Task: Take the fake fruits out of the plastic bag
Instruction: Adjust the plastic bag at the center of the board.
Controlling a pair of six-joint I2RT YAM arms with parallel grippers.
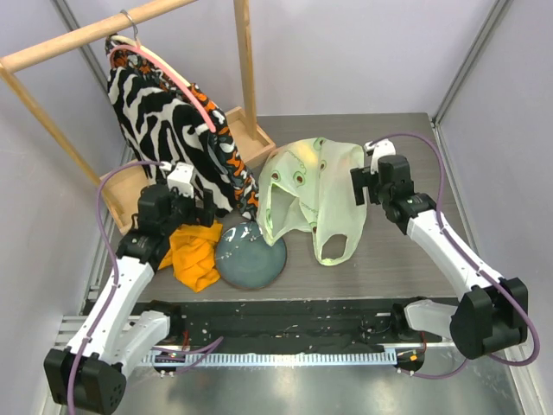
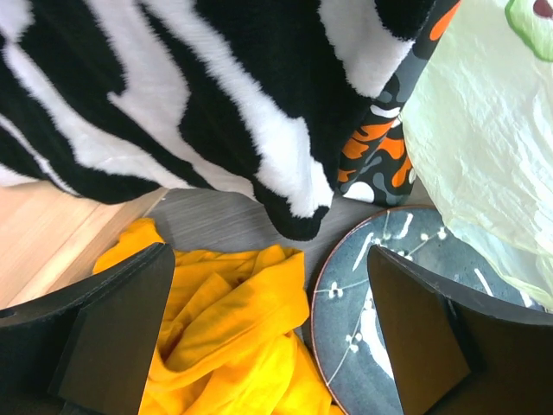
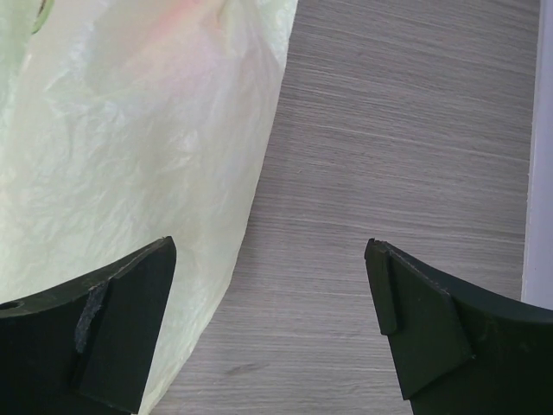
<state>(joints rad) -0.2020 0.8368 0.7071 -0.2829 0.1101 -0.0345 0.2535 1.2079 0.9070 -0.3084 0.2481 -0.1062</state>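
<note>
The plastic bag (image 1: pixel 311 194) lies crumpled in the middle of the table, pale green with brownish ring marks. Its lower left edge rests over the rim of a grey-blue plate (image 1: pixel 251 258). The fake fruits are hidden; only a faint reddish tint shows through the bag (image 3: pixel 130 147) in the right wrist view. My right gripper (image 1: pixel 359 186) (image 3: pixel 270 251) stands open at the bag's right edge, over bare table. My left gripper (image 1: pixel 197 207) (image 2: pixel 270 259) is open above a yellow cloth (image 2: pixel 233 328) and the plate's left rim (image 2: pixel 363 285), with the bag (image 2: pixel 484 130) off to its right.
A zebra-striped garment (image 1: pixel 164 112) hangs from a wooden rack (image 1: pixel 78 39) at the back left, over an orange-patterned one (image 2: pixel 380 151). The rack's wooden base (image 1: pixel 251 138) sits left of the bag. The yellow cloth (image 1: pixel 194 251) lies left of the plate.
</note>
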